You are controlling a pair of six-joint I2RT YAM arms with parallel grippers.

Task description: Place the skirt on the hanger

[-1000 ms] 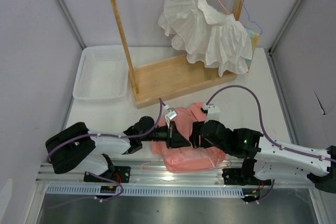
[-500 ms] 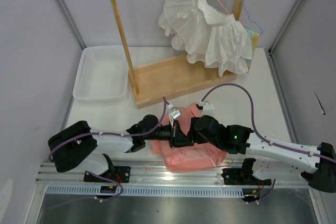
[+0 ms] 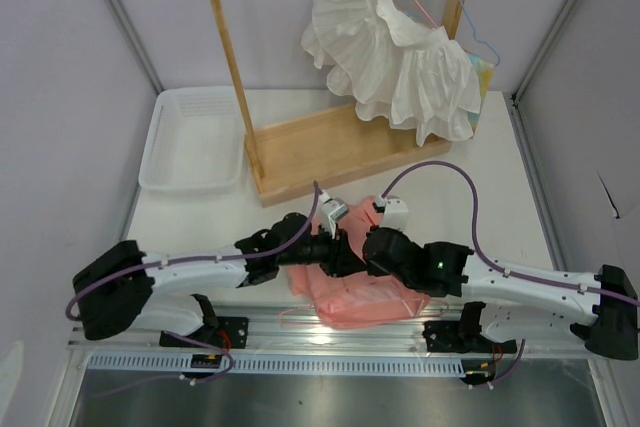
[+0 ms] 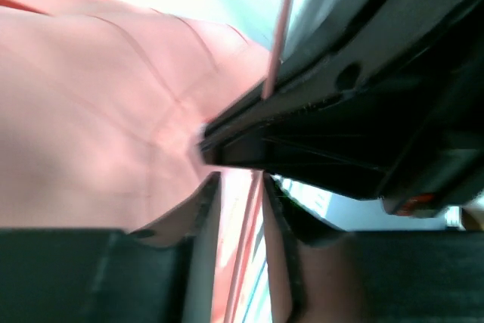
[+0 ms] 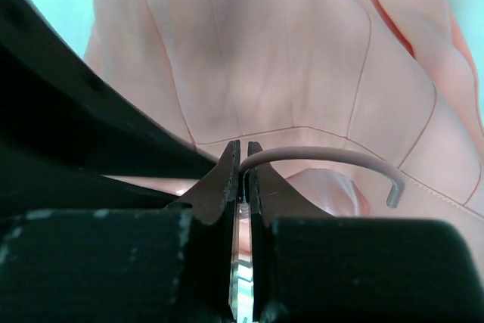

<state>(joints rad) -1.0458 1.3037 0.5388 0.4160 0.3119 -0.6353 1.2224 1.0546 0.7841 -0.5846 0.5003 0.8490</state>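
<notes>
Two right fingers point(image 5: 223, 187) pinch the curved wire hanger point(image 5: 318, 154) over the pleated skirt point(image 5: 287, 58); left fingers point(image 4: 198, 262) straddle it, grip unclear.

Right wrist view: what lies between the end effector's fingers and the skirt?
The hanger: its pale wire hook leaves the shut tips of the right end effector and curves right across the skirt. The right wrist view shows it.

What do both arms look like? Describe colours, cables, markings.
Left arm: bulky black base, white link, black wrist. Right arm: white links, black joints, small green light. Each has a purple cable and a white camera block.
</notes>
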